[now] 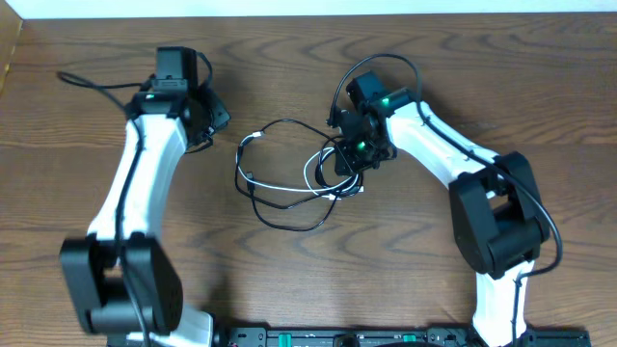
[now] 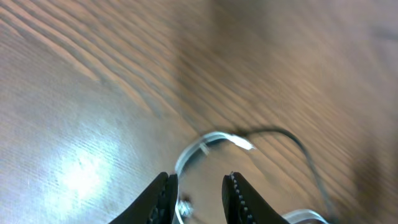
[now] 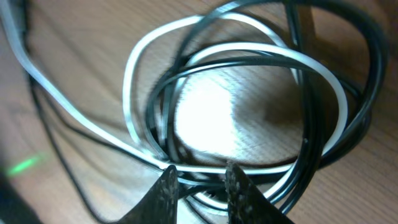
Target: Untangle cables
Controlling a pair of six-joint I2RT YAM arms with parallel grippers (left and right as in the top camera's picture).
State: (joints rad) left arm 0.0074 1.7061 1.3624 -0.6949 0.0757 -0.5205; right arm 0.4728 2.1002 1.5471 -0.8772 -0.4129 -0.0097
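Beneath right tool (image 3: 200, 175), overlapping cables (image 3: 127, 87)

The cables (image 3: 129, 87) lie in one looped tangle on the table (image 1: 77, 173), near its middle. My right gripper (image 1: 349, 162) sits over the tangle's three o'clock edge, and loops cross under and between its parted fingertips. My left gripper (image 1: 214, 120) stands apart at the tangle's ten o'clock, above the table, fingertips parted, with one cable's end loop just ahead of it.
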